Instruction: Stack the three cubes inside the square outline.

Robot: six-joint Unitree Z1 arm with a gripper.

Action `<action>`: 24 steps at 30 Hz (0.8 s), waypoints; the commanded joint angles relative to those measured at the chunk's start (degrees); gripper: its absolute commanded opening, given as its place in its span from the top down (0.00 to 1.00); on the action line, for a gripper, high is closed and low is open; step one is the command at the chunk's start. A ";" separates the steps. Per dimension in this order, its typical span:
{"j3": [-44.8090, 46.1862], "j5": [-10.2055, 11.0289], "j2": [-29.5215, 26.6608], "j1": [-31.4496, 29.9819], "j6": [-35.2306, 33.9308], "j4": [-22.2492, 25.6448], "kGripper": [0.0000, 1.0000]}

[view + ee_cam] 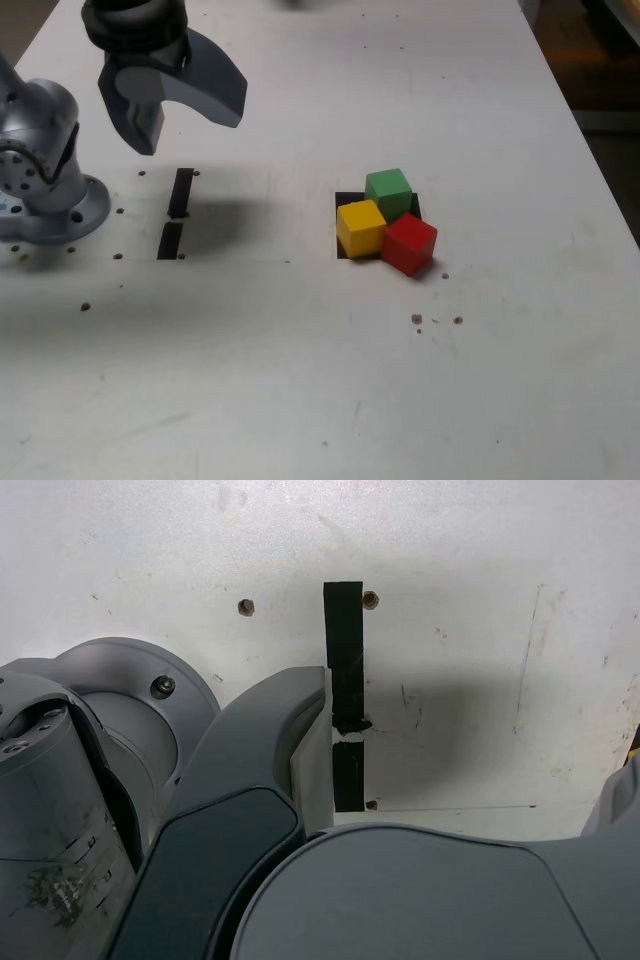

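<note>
Three cubes sit side by side on the white table, touching in a cluster, none on top of another: green point(388, 190) at the back, yellow point(361, 227) towards the exterior view's left, red point(409, 243) at the front right. They cover most of the square outline point(344, 201), of which only black bits show behind them. The red cube juts past its front right corner. My gripper point(190, 135) hangs open and empty high above the table, far to the exterior view's left of the cubes. In the wrist view one of its grey fingers point(250, 770) fills the foreground.
Two short black tape strips point(178, 212) lie end to end under the gripper, also seen as tape strips point(346, 695) in the wrist view. The arm's grey base point(45, 190) stands at the exterior view's left edge. Small screw holes and specks point(417, 319) dot the table.
</note>
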 commanded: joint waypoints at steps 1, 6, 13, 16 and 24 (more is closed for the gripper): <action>0.11 0.18 -0.28 -0.10 -0.05 -0.13 0.01; 0.69 0.56 -1.18 -0.10 -0.19 -0.41 0.01; 1.09 1.13 -3.46 -0.10 -0.44 -0.17 0.01; 1.17 1.38 -4.18 -0.10 -0.65 0.03 0.01; 0.55 1.45 -3.34 -0.10 -0.73 -0.05 0.01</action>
